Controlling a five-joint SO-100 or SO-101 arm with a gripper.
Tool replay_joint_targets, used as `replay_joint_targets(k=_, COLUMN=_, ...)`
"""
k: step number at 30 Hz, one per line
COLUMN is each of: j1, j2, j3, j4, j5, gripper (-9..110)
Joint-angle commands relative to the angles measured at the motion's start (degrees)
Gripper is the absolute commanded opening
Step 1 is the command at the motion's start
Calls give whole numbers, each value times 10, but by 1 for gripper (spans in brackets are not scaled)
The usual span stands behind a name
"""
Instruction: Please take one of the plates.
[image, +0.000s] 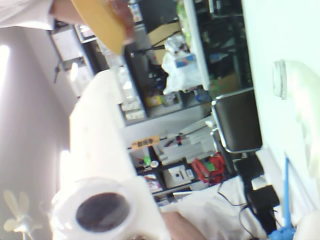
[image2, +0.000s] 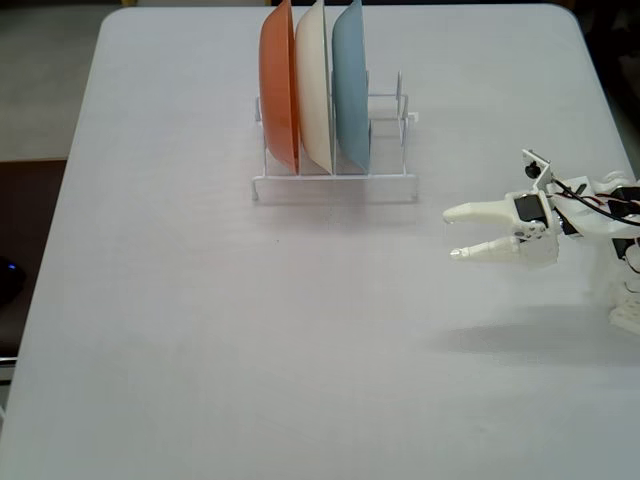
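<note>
A yellow plate (image: 100, 20) shows at the top left of the wrist view, far from the camera, with what looks like a person's hand and a white sleeve beside it. It does not show in the fixed view. My gripper (image2: 450, 234) hovers over the right side of the white table (image2: 200, 330), open and empty, with its jaws pointing left. It is apart from the rack, below and to the right of it. One of my white fingers (image: 95, 145) fills the lower left of the wrist view, which looks out into the room.
A white wire rack (image2: 335, 185) at the table's back middle holds an orange plate (image2: 279, 85), a cream-white plate (image2: 313, 90) and a light blue plate (image2: 350, 90) on edge. The wrist view shows shelves and a black chair (image: 237, 120).
</note>
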Motion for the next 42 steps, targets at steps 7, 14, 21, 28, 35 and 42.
replay_joint_targets(k=7, j1=4, j2=16, j3=1, j4=35, j5=10, gripper=24)
replay_joint_targets(k=14, j1=10, j2=16, j3=14, j4=48, j5=11, gripper=18)
replay_joint_targets(k=21, j1=10, j2=16, j3=39, j4=42, j5=20, gripper=11)
replay_joint_targets(k=28, j1=14, j2=17, j3=40, j4=70, j5=20, gripper=8)
replay_joint_targets(k=35, j1=18, j2=17, j3=40, j4=115, j5=24, gripper=0)
replay_joint_targets(k=42, j1=22, j2=17, j3=40, j4=153, j5=30, gripper=0)
